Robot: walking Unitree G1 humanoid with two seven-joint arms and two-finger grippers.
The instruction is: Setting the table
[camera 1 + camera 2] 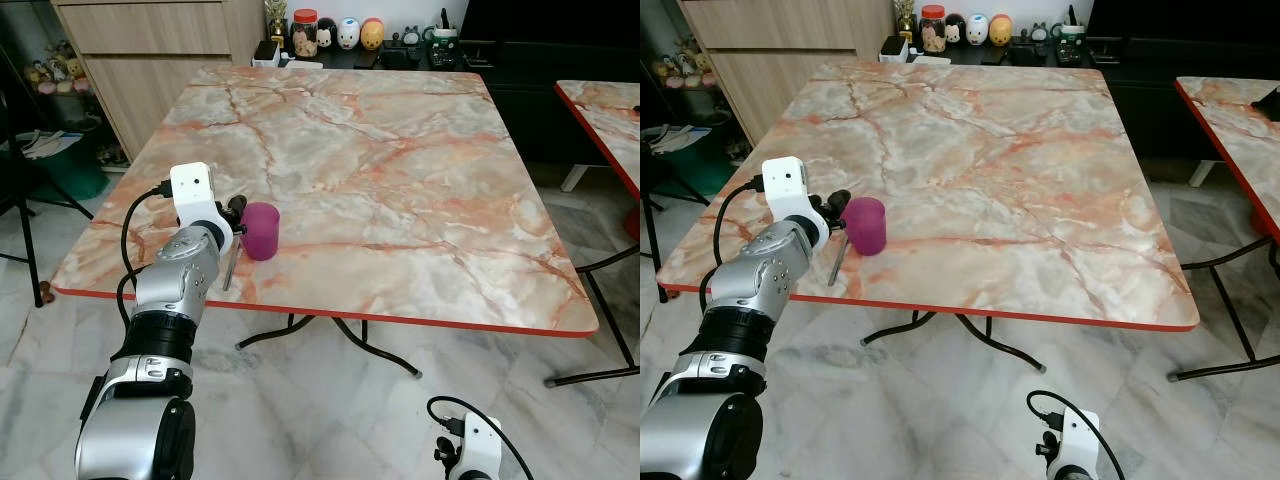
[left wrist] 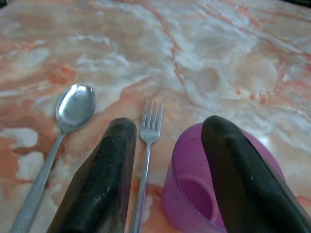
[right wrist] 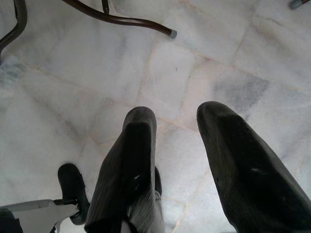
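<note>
Item 1: my left gripper, fingers spread, one finger over the rim of the purple cup, nothing clamped. Cup upright near the table's front left edge. Item 2: fork flat on the marble just beside the cup; spoon beside the fork. Item 3: my right gripper, hanging idle over the floor, fingers apart, empty

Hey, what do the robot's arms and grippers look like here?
The left arm is silver metal with black joint rings, a white boxy wrist camera and a black cable looped beside it. The left gripper has two long, rounded, matte black fingers. The right gripper has the same black fingers; its white wrist module carries a black cable too.
</note>
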